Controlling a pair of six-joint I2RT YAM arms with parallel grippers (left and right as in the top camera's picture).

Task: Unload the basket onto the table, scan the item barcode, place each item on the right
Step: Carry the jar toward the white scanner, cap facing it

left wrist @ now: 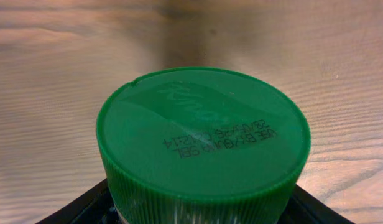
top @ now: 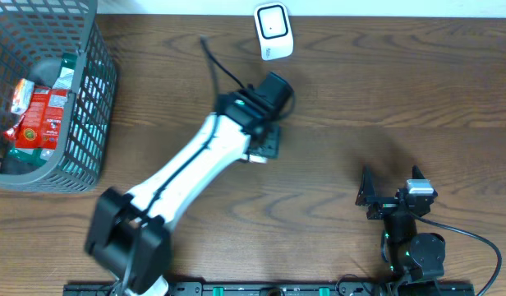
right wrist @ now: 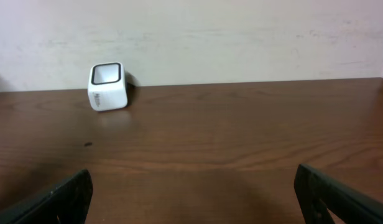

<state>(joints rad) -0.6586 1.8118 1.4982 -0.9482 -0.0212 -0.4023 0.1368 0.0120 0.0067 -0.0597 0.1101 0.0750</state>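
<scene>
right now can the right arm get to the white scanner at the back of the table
Probably yes. The open right end effector faces the white scanner across bare table; the left arm, holding the green-capped item, sits off to the side.

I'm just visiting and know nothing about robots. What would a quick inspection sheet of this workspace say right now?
Surface: brown wooden table.
Job's things: white scanner at the far edge; green-capped container in the left gripper.
Clutter: grey basket at the left, holding red packets.
Grippers: left gripper closed on the container; right gripper open, empty.
Cables: black cable by the left gripper; another by the right gripper.
Surroundings: pale wall behind the table.
</scene>
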